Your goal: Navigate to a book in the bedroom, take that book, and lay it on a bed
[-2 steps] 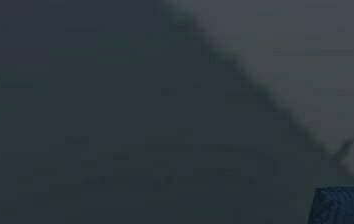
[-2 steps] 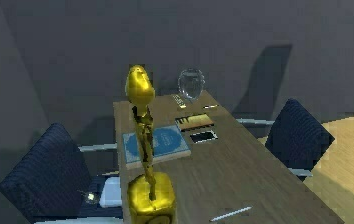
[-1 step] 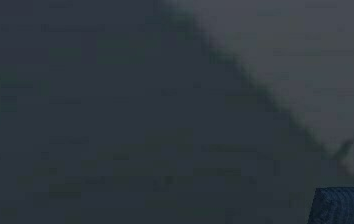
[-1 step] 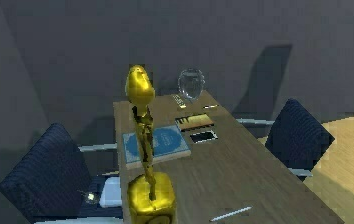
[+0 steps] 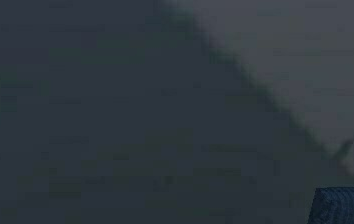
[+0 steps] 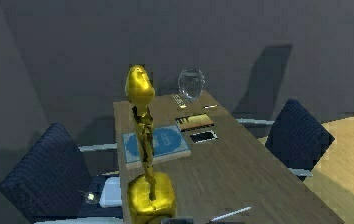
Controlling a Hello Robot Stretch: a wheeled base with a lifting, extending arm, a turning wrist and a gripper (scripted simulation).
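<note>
Facing a dark wall (image 5: pixel 105 110) at close range in the forward view, with a blue corner (image 5: pixel 345 205), likely a chair, at the lower right.

Arm side view, left to right:
- Blue chair (image 6: pixel 45 170) pulled up to a long wooden counter (image 6: pixel 235 170).
- Gold statue (image 6: pixel 143 140) upright at the near end.
- Just behind it, the book (image 6: pixel 170 140), blue cover, lying flat on the counter, partly screened by the statue. Its long axis is hard to call.
- Glass vase (image 6: pixel 191 82) at the far end, a dark phone (image 6: pixel 203 135) just beside the book.
- Second blue chair (image 6: pixel 297 135) on the right.

Gripper: cannot tell its state, nor which way the book lies from it. My read: the statue, standing in front of the book, is the hazard for any reach.
</note>
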